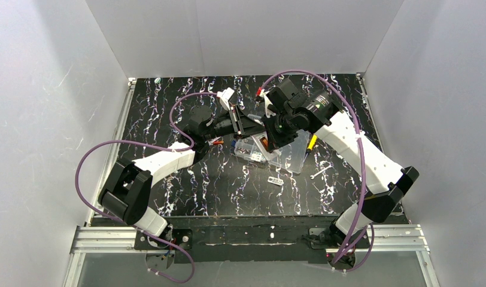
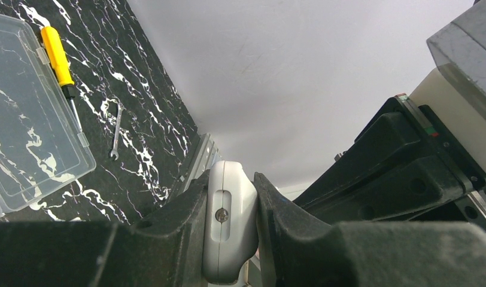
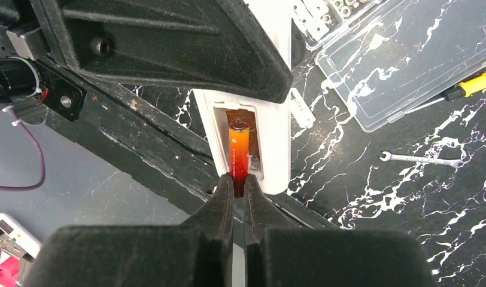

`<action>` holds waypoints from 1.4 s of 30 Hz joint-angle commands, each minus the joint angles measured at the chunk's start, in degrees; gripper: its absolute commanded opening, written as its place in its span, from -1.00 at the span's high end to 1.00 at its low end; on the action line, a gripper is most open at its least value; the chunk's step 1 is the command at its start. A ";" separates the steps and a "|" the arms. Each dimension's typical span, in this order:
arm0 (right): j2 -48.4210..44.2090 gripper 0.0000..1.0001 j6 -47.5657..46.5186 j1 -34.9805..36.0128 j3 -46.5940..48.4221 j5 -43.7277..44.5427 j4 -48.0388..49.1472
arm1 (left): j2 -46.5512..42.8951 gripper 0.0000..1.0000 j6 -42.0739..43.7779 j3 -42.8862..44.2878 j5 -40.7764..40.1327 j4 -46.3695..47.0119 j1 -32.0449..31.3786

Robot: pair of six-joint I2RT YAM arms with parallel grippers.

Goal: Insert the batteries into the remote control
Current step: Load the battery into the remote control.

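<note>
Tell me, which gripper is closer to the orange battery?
Right. The right gripper pinches one end of the battery, while the left gripper only clamps the remote control that the battery lies in.

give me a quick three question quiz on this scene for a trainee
1. True or false: the right tool is shut on an orange battery.
2. What does the left tool grip? A a cup; B the remote; C a sponge.
3. Fill in: the handle of the screwdriver on the table is ___.

Key: 1 true; 2 B; 3 yellow.
</note>
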 commanded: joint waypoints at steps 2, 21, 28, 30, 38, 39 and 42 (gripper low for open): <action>-1.20 0.97 -0.62 -0.20 -0.87 -0.49 2.07 | -2.88 1.00 -0.09 0.13 0.97 3.49 -0.38; -1.09 0.89 -1.68 -0.26 -2.76 0.10 3.47 | -1.90 1.00 -0.50 0.57 0.97 4.05 -0.80; -0.87 0.79 -1.71 -0.27 -2.41 -0.26 3.68 | -0.89 1.00 -1.42 0.90 1.23 5.21 -0.91; -0.83 0.70 -1.77 -0.24 -2.44 -0.26 3.80 | -0.82 1.00 -1.44 1.07 1.24 5.31 -0.91; -0.63 0.49 -1.75 -0.27 -2.00 -0.19 3.71 | -0.18 1.00 -2.00 0.99 1.24 5.92 -0.93; -0.74 0.46 -1.75 -0.27 -2.01 -0.19 3.74 | 0.07 1.00 -2.32 1.07 1.23 6.19 -0.94; -0.86 0.40 -1.75 -0.27 -2.01 -0.19 3.92 | 0.82 1.00 -3.07 1.27 1.19 7.03 -1.00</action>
